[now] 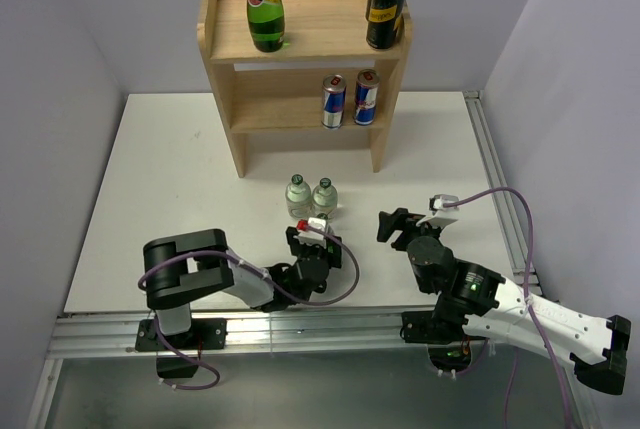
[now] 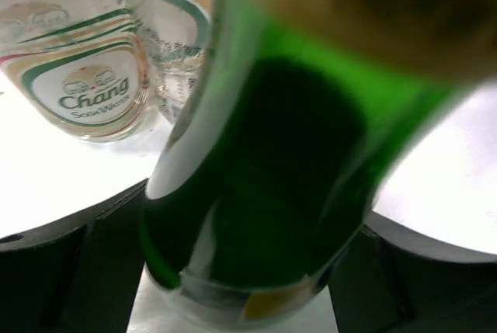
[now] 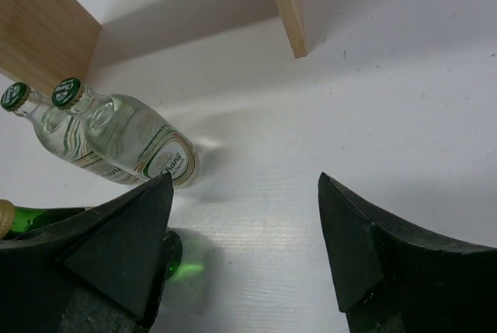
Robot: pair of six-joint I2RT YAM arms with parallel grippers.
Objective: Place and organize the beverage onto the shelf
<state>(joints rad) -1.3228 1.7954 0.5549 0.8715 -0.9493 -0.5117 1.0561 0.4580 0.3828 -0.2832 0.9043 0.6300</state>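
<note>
Near the table's (image 1: 180, 199) front edge, found the left gripper (image 1: 308, 237) astride a green bottle (image 2: 272, 170); could not tell whether clamped or merely close. Found the right gripper (image 3: 245, 193) wide and empty toward the front right. Saw the shelf (image 1: 225, 79) upright at the far edge, two clear bottles (image 1: 298, 196) near its front.

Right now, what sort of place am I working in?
Likely a lab test cell: white table boxed in by plain walls, aluminium rail along its edge, small wooden shelf staged with cans.
</note>
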